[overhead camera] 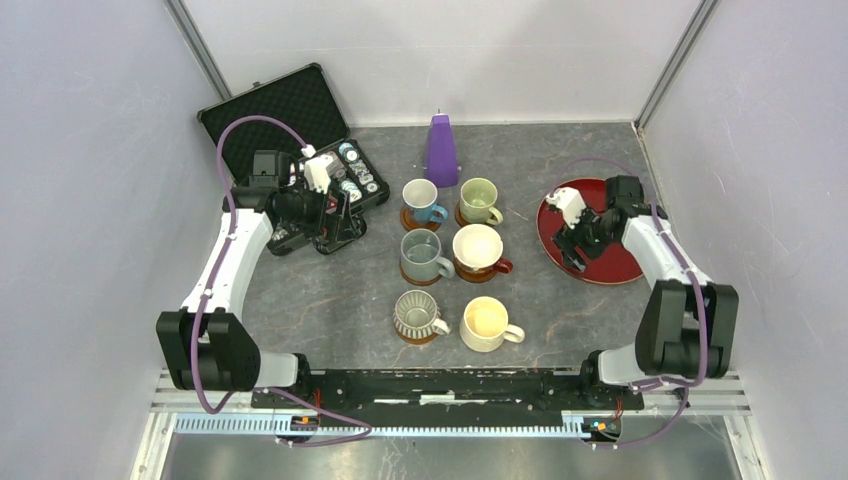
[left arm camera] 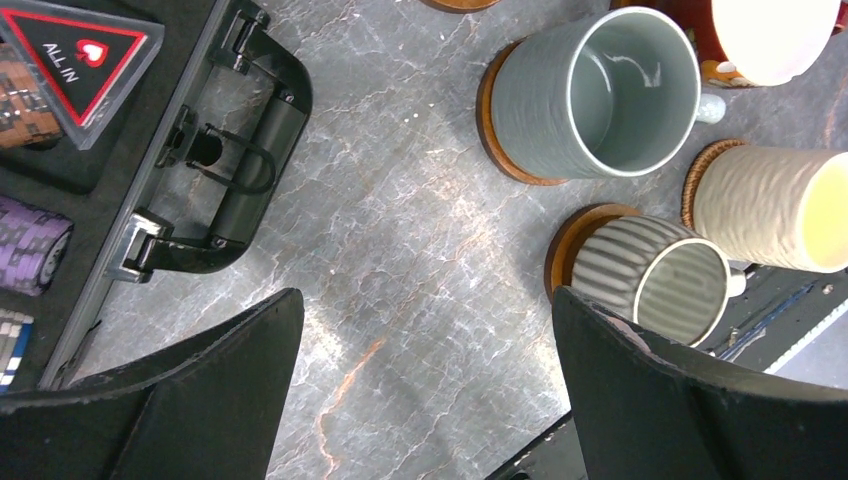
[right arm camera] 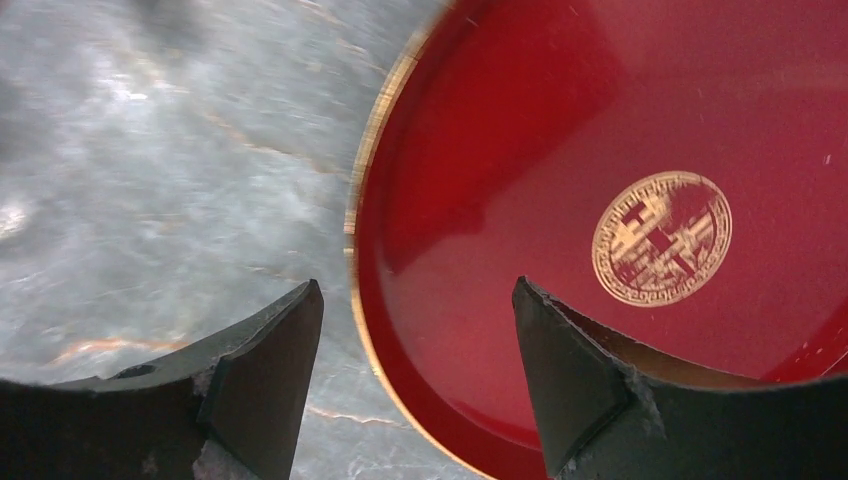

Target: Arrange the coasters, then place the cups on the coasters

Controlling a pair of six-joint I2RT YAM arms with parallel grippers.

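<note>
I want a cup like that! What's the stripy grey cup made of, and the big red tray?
The ribbed grey cup looks like glazed ceramic: thick rim, soft sheen. The red tray seems lacquered wood or plastic: glossy, gold rim and emblem.

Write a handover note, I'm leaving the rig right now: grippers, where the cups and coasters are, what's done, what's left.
Left gripper: open, empty, over bare table beside the chip case.
Right gripper: open, empty, over the rim of the red tray.
Cups, two columns of three mid-table: blue cup, pale green cup, grey-teal cup, red cup, grey ribbed cup, cream cup, each on a coaster.
Done: coasters arranged, all six cups placed.
Left: nothing that I can see.
</note>
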